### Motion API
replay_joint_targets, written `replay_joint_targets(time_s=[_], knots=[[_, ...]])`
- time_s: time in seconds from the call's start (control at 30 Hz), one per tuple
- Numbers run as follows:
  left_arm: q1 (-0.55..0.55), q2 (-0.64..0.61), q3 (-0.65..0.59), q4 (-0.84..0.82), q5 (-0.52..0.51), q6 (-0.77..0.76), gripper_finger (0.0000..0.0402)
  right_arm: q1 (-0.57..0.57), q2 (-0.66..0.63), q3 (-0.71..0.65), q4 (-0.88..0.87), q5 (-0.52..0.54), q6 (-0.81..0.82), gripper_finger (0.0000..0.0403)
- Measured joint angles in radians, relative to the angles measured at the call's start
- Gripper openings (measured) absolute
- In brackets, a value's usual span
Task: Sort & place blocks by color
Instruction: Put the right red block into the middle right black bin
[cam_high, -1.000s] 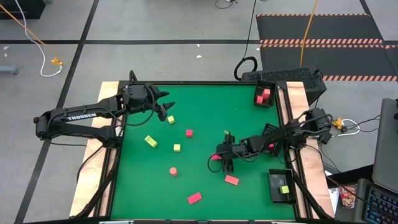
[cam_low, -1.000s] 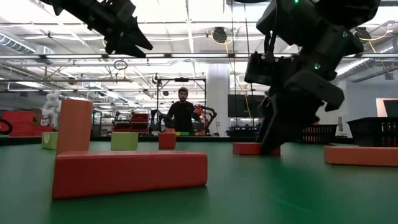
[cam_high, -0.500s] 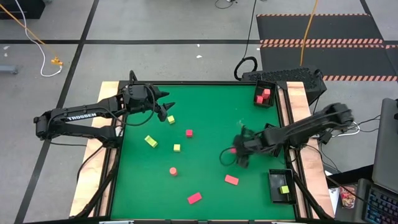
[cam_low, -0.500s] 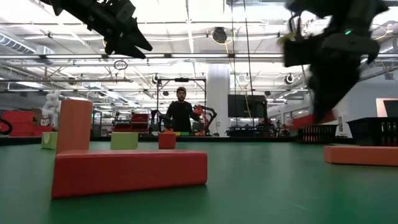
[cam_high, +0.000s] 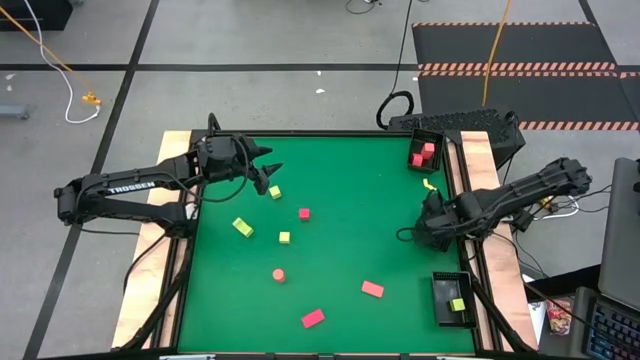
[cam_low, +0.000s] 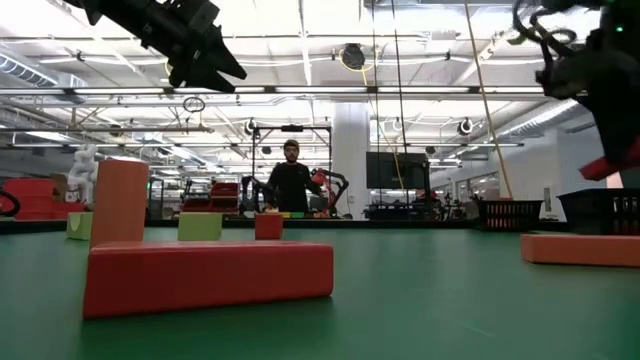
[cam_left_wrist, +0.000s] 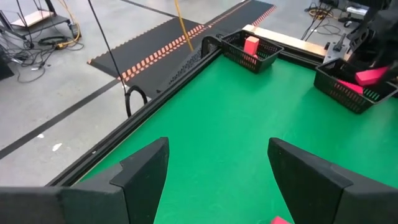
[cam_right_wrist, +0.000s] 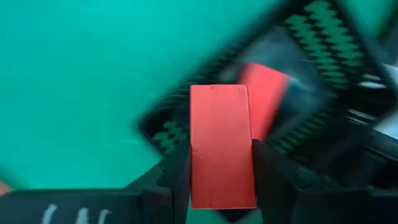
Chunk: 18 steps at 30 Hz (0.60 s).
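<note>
My right gripper (cam_high: 425, 228) is shut on a pink-red oblong brick (cam_right_wrist: 222, 146) near the table's right edge, above a black tray (cam_right_wrist: 171, 134) that holds another red block (cam_right_wrist: 268, 93). The left wrist view shows that brick (cam_left_wrist: 372, 75) over the tray (cam_left_wrist: 348, 93). My left gripper (cam_high: 268, 172) hangs open and high over the far left of the table, touching nothing. Lying loose on the green mat are yellow-green blocks (cam_high: 242, 227) (cam_high: 284, 237) (cam_high: 274, 192), a pink-red cube (cam_high: 304, 213), an oblong block standing on end and two pink-red bricks (cam_high: 372, 289) (cam_high: 313, 319). My right gripper pinches the pink-red brick between its two fingers (cam_right_wrist: 177, 177), one on each long side (cam_right_wrist: 198, 180). The fingers point down from above. The brick is lifted clear of the table and reaches out past the fingertips over the tray.
A far right tray (cam_high: 425, 150) holds red blocks, and a near right tray (cam_high: 452, 300) holds a yellow-green one. A person (cam_low: 291, 180) stands in the room beyond the table. The mat's middle (cam_high: 340, 200) has blocks on it.
My right gripper has lifted the pink-red brick off the mat at the table's middle and carried it up and toward the right edge, stopping over the tray there. My left arm has kept still.
</note>
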Motion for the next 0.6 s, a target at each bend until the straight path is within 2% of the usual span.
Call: replay_joint_targets(time_s=[0.13,0.3,0.4,0.53,0.6], knots=[[0.001,0.000,0.000,0.025,0.000,0.008,0.0273,0.000,0.000,-0.028,-0.053,-0.017,0.059,0.0130],[0.001,0.000,0.000,0.064,0.000,0.078,0.0273,0.000,0.005,-0.043,-0.040,-0.024,0.053,0.0247],[-0.001,0.020,0.000,0.056,0.023,0.094,0.0273,0.000,0.004,-0.043,-0.039,-0.015,0.058,0.0302],[-0.008,0.086,0.001,0.034,0.036,0.072,0.0273,0.000,0.004,-0.041,-0.030,0.015,0.056,0.0323],[-0.012,0.134,0.001,0.014,0.035,0.044,0.0273,0.001,0.003,-0.042,-0.009,0.107,-0.005,0.0321]])
